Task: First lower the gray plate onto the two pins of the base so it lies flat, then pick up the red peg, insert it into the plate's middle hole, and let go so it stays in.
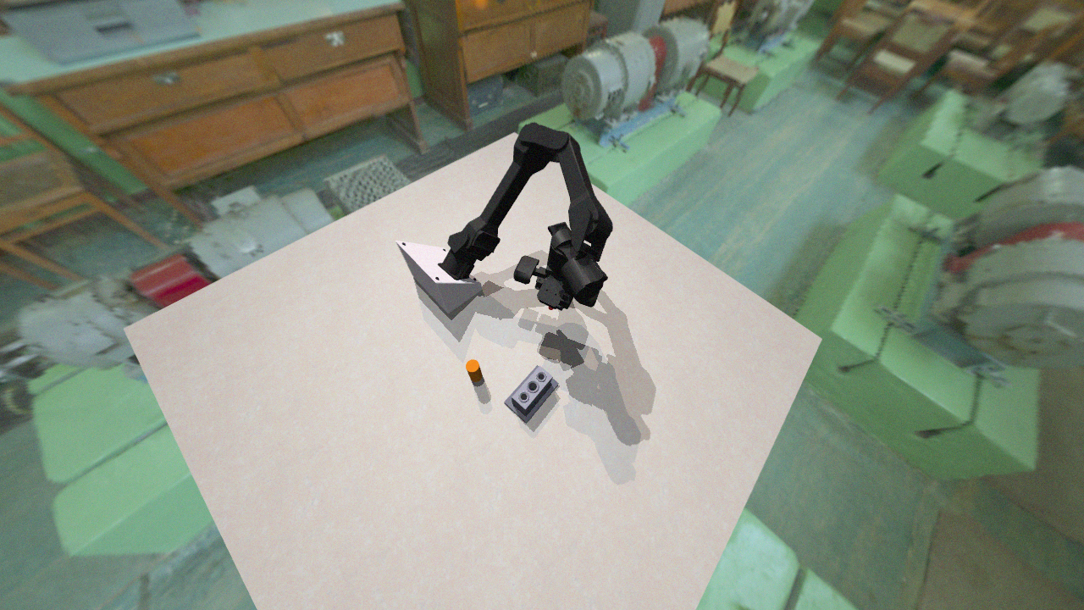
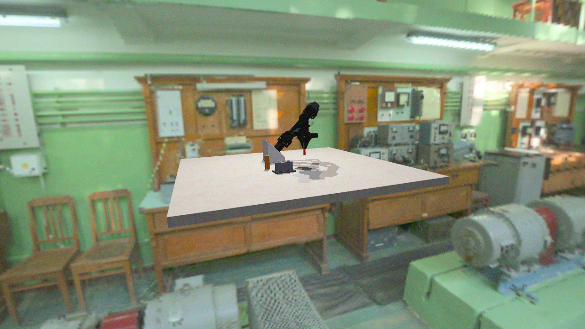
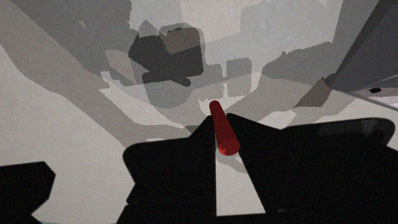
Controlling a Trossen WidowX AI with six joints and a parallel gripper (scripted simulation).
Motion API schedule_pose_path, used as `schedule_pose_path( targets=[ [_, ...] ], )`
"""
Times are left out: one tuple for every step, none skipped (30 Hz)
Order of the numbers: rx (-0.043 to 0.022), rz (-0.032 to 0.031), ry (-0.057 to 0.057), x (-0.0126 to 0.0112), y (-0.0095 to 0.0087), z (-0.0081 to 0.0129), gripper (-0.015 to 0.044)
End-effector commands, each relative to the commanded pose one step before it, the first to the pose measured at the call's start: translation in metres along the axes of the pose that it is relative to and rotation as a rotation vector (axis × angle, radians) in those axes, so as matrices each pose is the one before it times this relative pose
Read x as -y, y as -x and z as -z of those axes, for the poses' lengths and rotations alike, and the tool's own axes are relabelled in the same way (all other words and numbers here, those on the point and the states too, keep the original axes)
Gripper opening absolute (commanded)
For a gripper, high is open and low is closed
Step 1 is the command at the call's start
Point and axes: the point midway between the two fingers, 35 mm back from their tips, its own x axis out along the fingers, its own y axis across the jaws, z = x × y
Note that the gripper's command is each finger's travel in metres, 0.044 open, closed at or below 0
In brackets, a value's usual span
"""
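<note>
Gripper [image 3: 224, 124] clamps the red peg [image 3: 223, 132], clear of the table. Advise carrying it upright toward seven o'clock, centring over the gray plate's [image 1: 532, 390] middle hole.

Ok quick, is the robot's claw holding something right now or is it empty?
Gripper: jaws closed on the red peg, lifted off the table.
</note>
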Motion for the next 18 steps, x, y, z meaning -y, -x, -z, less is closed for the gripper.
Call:
schedule_pose_path(
  targets=[
    [-0.00425, 0.00494, -0.004, -0.00008, 0.01436, -0.00212, 0.0],
    [0.00406, -0.00487, 0.004, -0.00032, -0.01115, 0.0017, 0.0],
    [0.00016, 0.00004, 0.0, -0.00069, 0.00026, -0.00122, 0.0],
    [0.00026, 0.00007, 0.0, -0.00114, 0.00043, -0.00204, 0.0],
    [0.0003, 0.00008, 0.0, -0.00136, 0.00051, -0.00248, 0.0],
    [0.00029, 0.00008, 0.0, -0.00133, 0.00049, -0.00251, 0.0],
    [0.00028, 0.00008, 0.0, -0.00131, 0.00048, -0.00253, 0.0],
    [0.00027, 0.00008, 0.0, -0.00129, 0.00047, -0.00255, 0.0],
    [0.00026, 0.00008, 0.0, -0.00126, 0.00045, -0.00258, 0.0],
    [0.00025, 0.00007, 0.0, -0.00124, 0.00044, -0.0026, 0.0],
    [0.00024, 0.00007, 0.0, -0.00121, 0.00043, -0.00262, 0.0],
    [0.00023, 0.00007, 0.0, -0.00118, 0.00041, -0.00264, 0.0],
    [0.00023, 0.00007, 0.0, -0.00116, 0.0004, -0.00266, 0.0],
    [0.00022, 0.00007, 0.0, -0.00113, 0.00038, -0.00268, 0.0],
    [0.00021, 0.00007, 0.0, -0.00111, 0.00037, -0.0027, 0.0],
    [0.0002, 0.00006, 0.0, -0.00108, 0.00036, -0.00272, 0.0],
    [0.00019, 0.00006, 0.0, -0.00105, 0.00034, -0.00274, 0.0],
    [0.00018, 0.00006, 0.0, -0.00103, 0.00033, -0.00276, 0.0]
  ],
)
